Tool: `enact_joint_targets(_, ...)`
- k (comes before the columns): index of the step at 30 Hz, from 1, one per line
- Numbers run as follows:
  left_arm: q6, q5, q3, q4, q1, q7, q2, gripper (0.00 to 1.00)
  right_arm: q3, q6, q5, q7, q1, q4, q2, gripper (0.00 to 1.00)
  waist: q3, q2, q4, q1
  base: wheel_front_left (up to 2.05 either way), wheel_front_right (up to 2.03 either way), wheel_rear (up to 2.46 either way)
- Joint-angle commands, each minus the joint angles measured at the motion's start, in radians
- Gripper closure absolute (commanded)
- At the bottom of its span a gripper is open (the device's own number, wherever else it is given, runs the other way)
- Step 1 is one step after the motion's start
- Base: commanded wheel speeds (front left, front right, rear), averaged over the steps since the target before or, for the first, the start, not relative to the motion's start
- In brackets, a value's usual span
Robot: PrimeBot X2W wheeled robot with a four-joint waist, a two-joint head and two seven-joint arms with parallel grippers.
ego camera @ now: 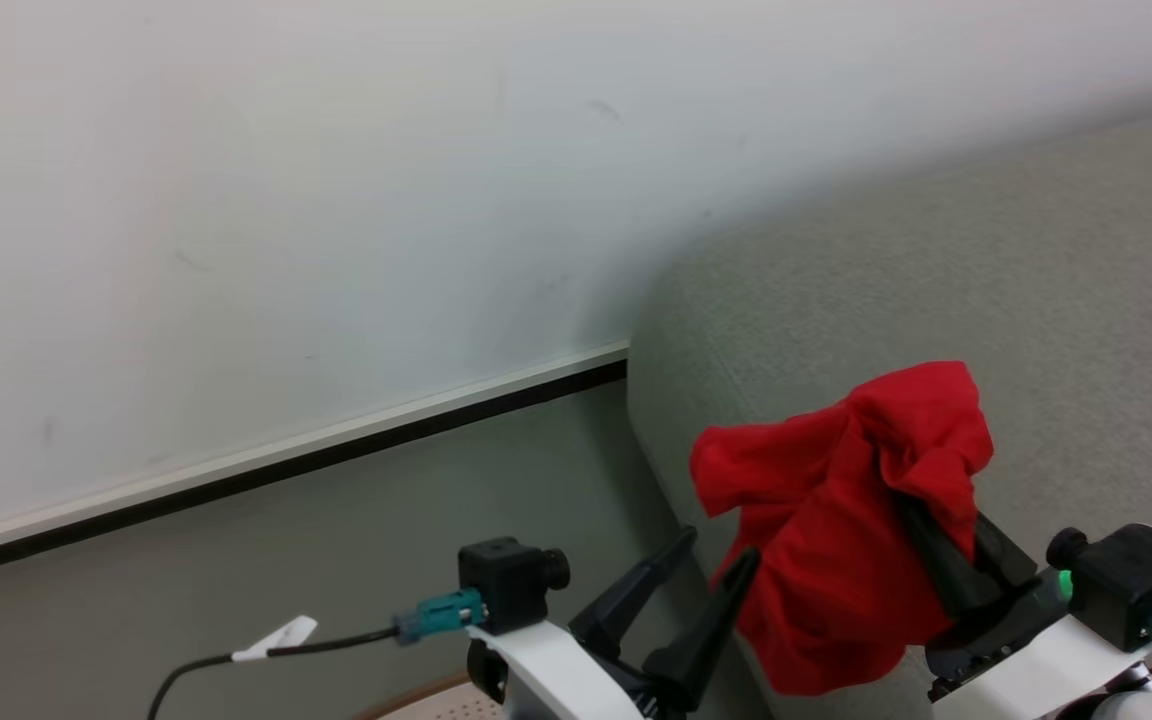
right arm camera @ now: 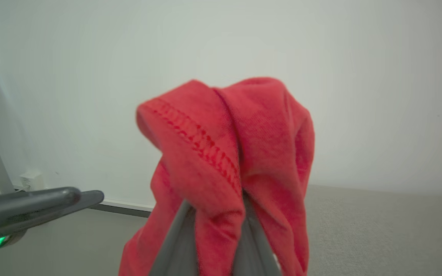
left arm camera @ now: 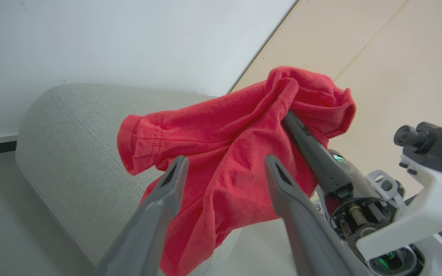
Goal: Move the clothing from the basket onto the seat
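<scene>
The right gripper [ego camera: 926,530] is closed on the clothing [ego camera: 826,520]. Its two dark fingers go into a fold at the upper part of the fabric and their tips are hidden inside the cloth. The clothing is bright red and bunched. It hangs down from this grip in loose folds, and a stitched hem shows in the right wrist view.

The clothing is in the air, in front of the left end of the seat [ego camera: 936,260], where the light grey upholstery has a rounded corner. The lower end of the fabric hangs low beside this corner. I cannot tell if it touches the seat there.

The left gripper [ego camera: 718,548] is just to the left of the clothing. Its fingers are spread wide and hold nothing. In the left wrist view the red fabric shows between and behind them. The tip of its right finger is very close to the cloth, but contact is not certain.

A small part of the basket [ego camera: 426,703], with brown rim and perforated cream wall, shows at the near edge of the head view, left of the left gripper. A white wall [ego camera: 286,200] with a dark skirting strip [ego camera: 336,450] is on the far side, and below it is the grey floor [ego camera: 336,540]. A dark cable [ego camera: 336,642] with a white tag runs to the camera on the left wrist.
</scene>
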Motion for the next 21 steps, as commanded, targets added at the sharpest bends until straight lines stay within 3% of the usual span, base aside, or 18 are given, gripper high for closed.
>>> enact_joint_targets(1, -0.002, 0.027, -0.008, 0.01, -0.008, -0.018, 0.002, 0.0, -0.013, -0.002, -0.009, -0.007, 0.014, -0.002, -0.011, 1.0, 0.009, -0.0001, -0.041, 0.0, 0.0, 0.0, 0.0)
enact_joint_targets(11, -0.011, 0.088, -0.061, 0.036, -0.034, -0.058, -0.011, 0.0, -0.085, -0.002, -0.017, -0.026, 0.027, -0.006, -0.008, 1.0, 0.043, -0.0001, -0.153, 0.0, 0.0, 0.0, 0.0)
enact_joint_targets(21, -0.011, 0.11, -0.076, 0.034, -0.082, -0.039, -0.011, 0.0, -0.148, -0.002, -0.01, -0.057, 0.006, -0.006, 0.004, 1.0, 0.12, -0.0001, -0.178, 0.0, 0.0, 0.0, 0.0)
